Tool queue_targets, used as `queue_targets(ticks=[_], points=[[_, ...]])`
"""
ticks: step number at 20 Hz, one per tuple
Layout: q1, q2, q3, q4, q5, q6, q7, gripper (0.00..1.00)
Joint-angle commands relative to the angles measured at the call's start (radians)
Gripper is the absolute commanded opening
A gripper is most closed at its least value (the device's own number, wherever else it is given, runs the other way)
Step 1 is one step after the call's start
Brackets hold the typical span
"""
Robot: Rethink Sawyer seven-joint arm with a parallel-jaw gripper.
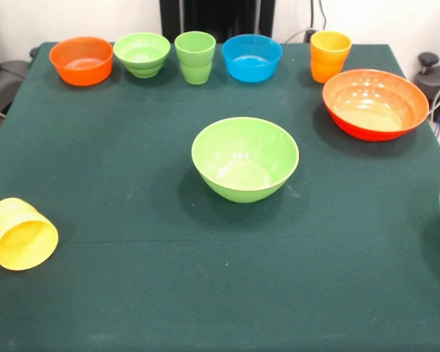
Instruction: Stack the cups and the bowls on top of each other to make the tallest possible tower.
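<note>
Nine cups and bowls (245, 158) unstacked on table (132, 220), yellow cup (22, 235) toppled, jaws out of view

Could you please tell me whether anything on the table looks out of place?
The yellow plastic cup lies tipped on its side near the table's front left corner; every other cup and bowl stands upright.
</note>
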Motion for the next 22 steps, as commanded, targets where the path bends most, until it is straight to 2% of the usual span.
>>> queue_targets(ticks=[1,6,12,17,22], points=[[0.019,0.069,-0.012,-0.091,0.054,0.115,0.248,1.0],[0.019,0.094,-0.063,-0.124,0.109,0.128,0.28,1.0],[-0.001,0.136,-0.157,-0.188,0.211,0.142,0.318,1.0],[-0.013,0.171,-0.296,-0.251,0.322,0.159,0.367,1.0],[-0.002,0.18,-0.351,-0.242,0.388,0.159,0.376,1.0]])
